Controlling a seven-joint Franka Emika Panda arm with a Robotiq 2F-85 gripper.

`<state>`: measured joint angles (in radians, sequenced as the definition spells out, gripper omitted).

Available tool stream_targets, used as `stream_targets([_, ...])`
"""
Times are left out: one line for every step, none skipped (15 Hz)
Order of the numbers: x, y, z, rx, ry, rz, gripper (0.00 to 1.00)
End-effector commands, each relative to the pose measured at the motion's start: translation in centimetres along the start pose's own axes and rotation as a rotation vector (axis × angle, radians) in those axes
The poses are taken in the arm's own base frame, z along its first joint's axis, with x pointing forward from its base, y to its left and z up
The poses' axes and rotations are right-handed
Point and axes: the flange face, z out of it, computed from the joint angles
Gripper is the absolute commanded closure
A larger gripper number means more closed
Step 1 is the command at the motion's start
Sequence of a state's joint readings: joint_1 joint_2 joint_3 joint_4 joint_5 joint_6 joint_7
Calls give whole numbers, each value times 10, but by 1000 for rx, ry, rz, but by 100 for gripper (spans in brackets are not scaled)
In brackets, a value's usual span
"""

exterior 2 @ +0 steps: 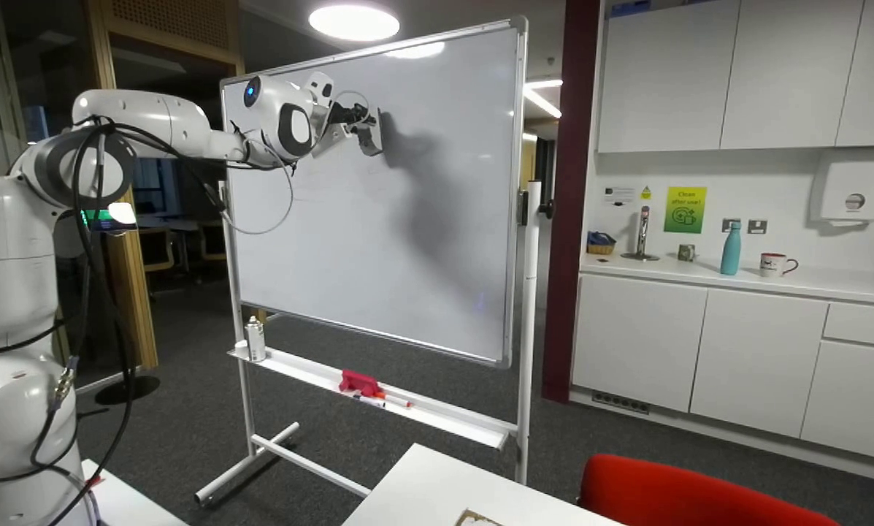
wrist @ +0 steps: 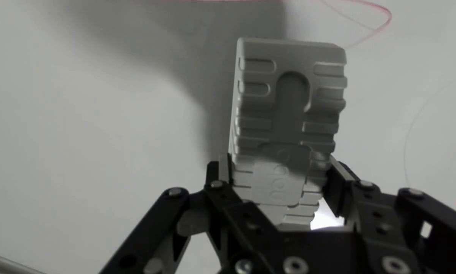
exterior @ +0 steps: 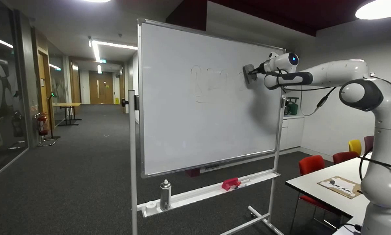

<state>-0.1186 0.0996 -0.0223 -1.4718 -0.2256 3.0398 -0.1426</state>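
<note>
A grey ribbed whiteboard eraser [wrist: 292, 95] sits clamped in my gripper [wrist: 280, 171] at the upper part of a wheeled whiteboard [exterior: 195, 130], with my Panda arm [exterior: 342, 70] stretched out in front of it. The jaws press the eraser's two long sides, squeezing across its width; its long axis stands roughly upright against the whiteboard, and in the wrist view much of the length juts past the jaws toward the top. The ribbed back faces my camera, the opposite face the whiteboard; touching or just off the surface, I cannot tell. Thin red pen strokes [wrist: 389, 17] curve beyond its far corner. In an exterior view, faint handwriting [exterior: 197, 81] marks the whiteboard's upper half. Below the whiteboard, a white pen tray [exterior: 198, 196] carries a spray can [exterior: 165, 195], markers [exterior 2: 369, 401] and a red item [exterior: 230, 183] I cannot identify.
</note>
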Motion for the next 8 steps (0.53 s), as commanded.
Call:
stream_targets([-5,-4,24,1,21,-36,66])
stream_targets([-8,-7,29,6,23,-40,66])
stream_targets([-11,-13,33,16,26,-45,66])
stream_targets([-13,-16,35,18,30,-54,66])
stream_targets([-14,-20,36,23,38,-67,66])
stream_targets([-13,-22,36,26,45,-80,66])
stream_targets([-12,-26,35,31,51,-95,66])
stream_targets([-12,-30,36,35,55,-111,66])
